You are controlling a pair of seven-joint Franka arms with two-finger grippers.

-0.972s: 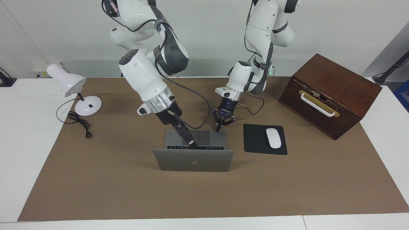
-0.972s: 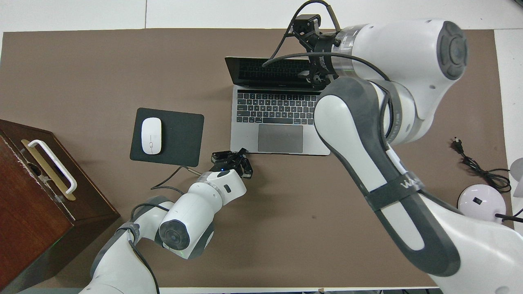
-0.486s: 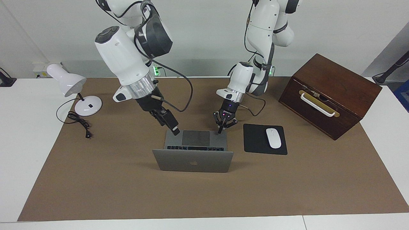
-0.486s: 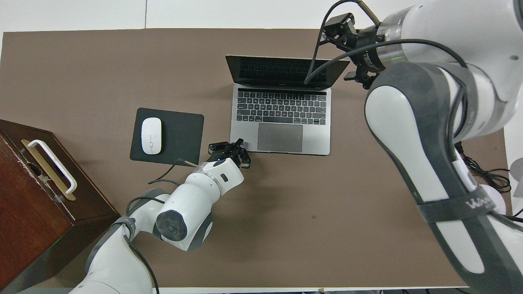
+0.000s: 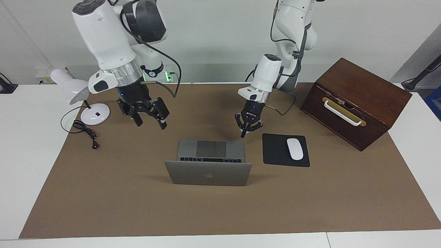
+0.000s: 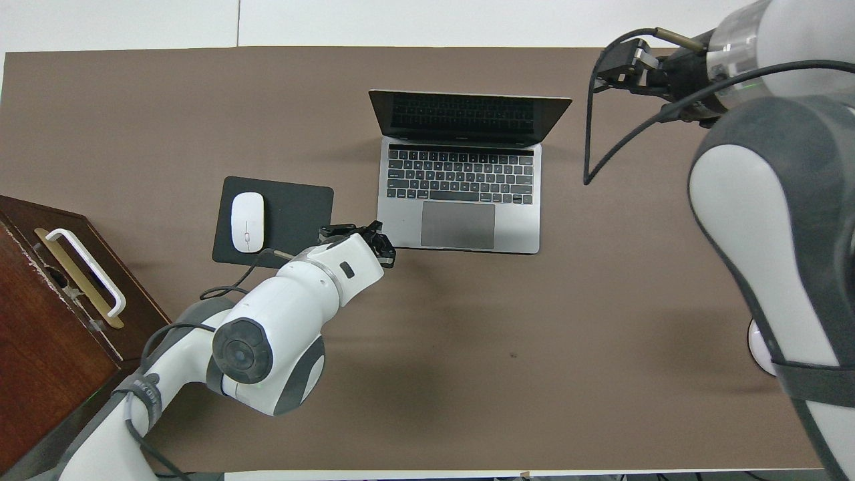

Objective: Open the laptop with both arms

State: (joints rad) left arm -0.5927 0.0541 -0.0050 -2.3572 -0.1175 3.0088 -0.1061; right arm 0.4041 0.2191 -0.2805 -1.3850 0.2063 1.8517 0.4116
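The silver-grey laptop (image 5: 208,174) (image 6: 461,220) stands open in the middle of the brown mat, its lid upright with the logo side turned away from the robots. Its keys and trackpad show. My right gripper (image 5: 152,125) (image 6: 618,63) hangs open and empty above the mat, off the laptop toward the right arm's end of the table. My left gripper (image 5: 244,134) (image 6: 382,244) is shut with nothing in it. It hovers just off the laptop's base corner nearest the robots, on the mouse pad's side, touching nothing.
A black mouse pad (image 5: 275,151) with a white mouse (image 5: 295,148) lies beside the laptop toward the left arm's end. A brown wooden box (image 5: 358,100) with a white handle stands farther that way. A white desk lamp (image 5: 74,89) and its cord (image 5: 86,132) sit at the right arm's end.
My right gripper has pulled out from the laptop's keyboard, risen and swung toward the lamp. My left gripper has lifted off the base corner. The lid stays up.
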